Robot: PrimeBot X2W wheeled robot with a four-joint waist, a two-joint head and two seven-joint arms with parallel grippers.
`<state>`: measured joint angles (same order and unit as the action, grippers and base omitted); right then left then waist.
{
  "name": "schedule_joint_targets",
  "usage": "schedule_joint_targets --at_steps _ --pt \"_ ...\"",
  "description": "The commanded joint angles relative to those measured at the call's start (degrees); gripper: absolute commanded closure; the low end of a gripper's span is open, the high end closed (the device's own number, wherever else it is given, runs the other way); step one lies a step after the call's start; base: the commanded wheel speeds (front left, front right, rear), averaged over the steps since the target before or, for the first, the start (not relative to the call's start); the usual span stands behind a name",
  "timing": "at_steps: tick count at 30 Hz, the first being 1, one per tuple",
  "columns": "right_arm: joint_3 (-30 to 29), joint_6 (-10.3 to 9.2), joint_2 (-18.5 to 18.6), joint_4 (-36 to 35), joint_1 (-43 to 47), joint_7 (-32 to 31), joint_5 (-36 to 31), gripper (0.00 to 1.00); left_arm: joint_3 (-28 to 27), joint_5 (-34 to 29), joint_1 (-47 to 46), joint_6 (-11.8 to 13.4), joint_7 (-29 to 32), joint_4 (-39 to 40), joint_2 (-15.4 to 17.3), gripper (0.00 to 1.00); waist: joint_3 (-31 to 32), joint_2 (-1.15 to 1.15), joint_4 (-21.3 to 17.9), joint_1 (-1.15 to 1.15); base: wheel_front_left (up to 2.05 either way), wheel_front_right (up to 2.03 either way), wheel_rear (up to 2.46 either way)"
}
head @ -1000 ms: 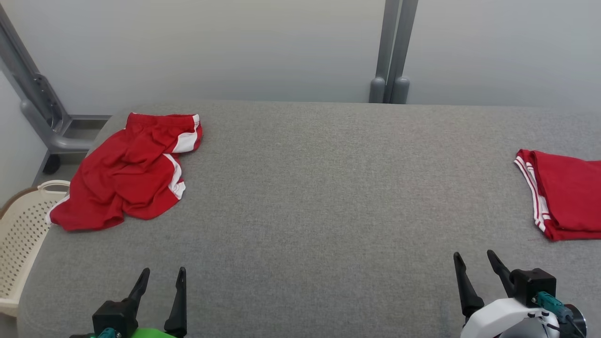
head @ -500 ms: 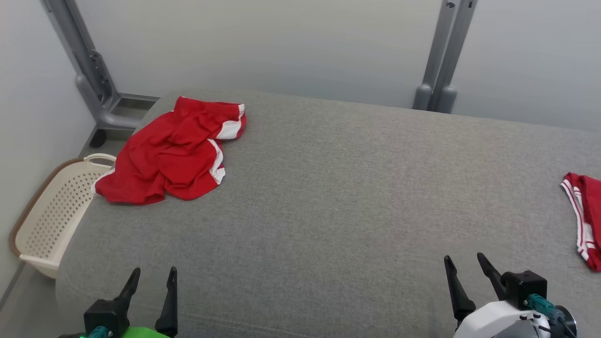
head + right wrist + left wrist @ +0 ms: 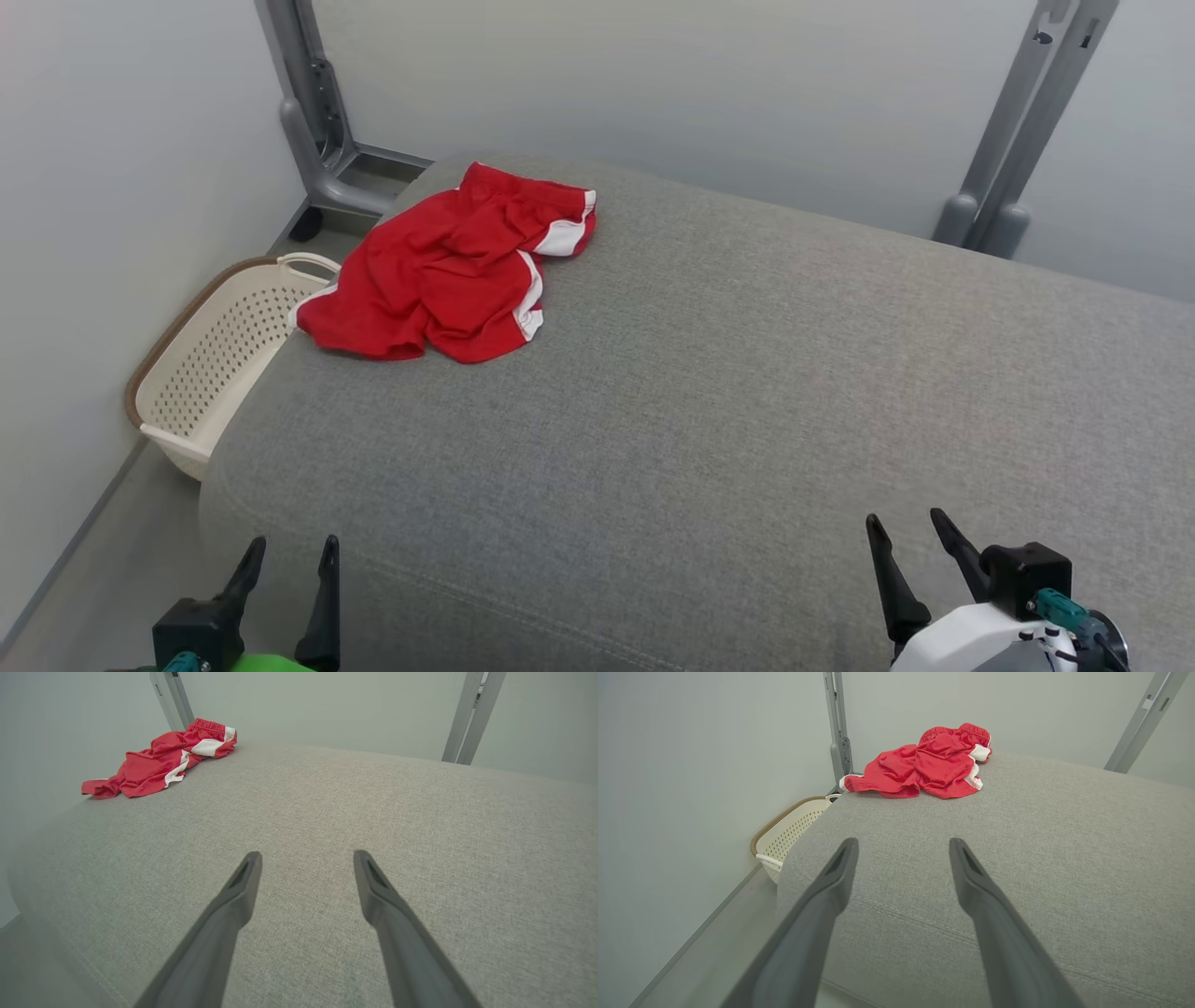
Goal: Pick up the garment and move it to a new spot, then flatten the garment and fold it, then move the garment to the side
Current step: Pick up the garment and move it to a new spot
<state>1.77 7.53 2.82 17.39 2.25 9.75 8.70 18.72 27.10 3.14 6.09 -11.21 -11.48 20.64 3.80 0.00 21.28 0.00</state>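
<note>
Red sports shorts with white side panels [image 3: 448, 271] lie crumpled at the far left corner of the grey fabric-covered table [image 3: 728, 420]. One leg hem reaches the left edge, just above the cream perforated plastic basket [image 3: 210, 359] standing on the floor [image 3: 84, 588]. The cloth looks thin and limp. I judge it light, floppy and probably slick, so it should sag and drape from whatever point is pinched, and a shallow pinch may slide off. The gathered elastic waistband at the far end looks thicker and seems the firmest place to grip. Taking it at two spread points would let the legs hang straight. Left gripper [image 3: 292, 546] and right gripper [image 3: 906, 523] hover over the near edge, well apart from the shorts, both with fingers spread and holding nothing.
</note>
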Motion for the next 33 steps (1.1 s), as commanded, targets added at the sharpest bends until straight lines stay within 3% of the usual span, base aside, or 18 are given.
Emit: schedule_joint_targets --at_steps 1,14,19,22,29,33 --pt "0.13 -0.09 0.15 0.21 -0.31 0.53 0.34 0.0 -0.1 0.1 0.86 0.23 0.14 0.28 0.48 0.0 -0.01 0.0 1.27 0.0 0.0 0.0 0.0" --pt "1.28 -0.09 0.15 1.21 -0.74 0.62 0.07 0.0 0.52 0.38 0.6 0.84 1.21 1.34 0.85 0.0 -0.39 0.0 0.62 0.0 0.0 0.0 0.0" --pt "1.2 -0.09 0.15 0.61 -0.58 0.2 -0.52 0.0 1.02 1.31 -2.74 -0.38 3.35 -0.46 0.48 0.0 -1.13 0.0 0.24 0.0 0.0 0.0 0.0" --pt "1.25 -0.09 0.15 -0.61 -1.3 -0.6 -1.54 0.0 2.23 1.52 -7.34 -1.69 6.89 -2.97 0.26 0.0 -2.77 0.0 -0.05 0.0 0.0 0.0 0.0" --pt "2.32 -0.09 0.14 -6.22 -4.24 -4.39 -5.5 0.0 4.29 1.69 -27.9 -5.77 19.66 -14.14 0.21 0.0 -10.21 0.0 -2.64 0.0 0.0 0.0 0.0" --pt "3.03 -0.09 0.16 -8.9 -5.71 -6.2 -7.19 0.0 4.97 1.15 -36.04 -7.65 22.98 -18.13 0.32 0.0 -13.9 0.0 -4.15 0.0 0.0 0.0 0.0"
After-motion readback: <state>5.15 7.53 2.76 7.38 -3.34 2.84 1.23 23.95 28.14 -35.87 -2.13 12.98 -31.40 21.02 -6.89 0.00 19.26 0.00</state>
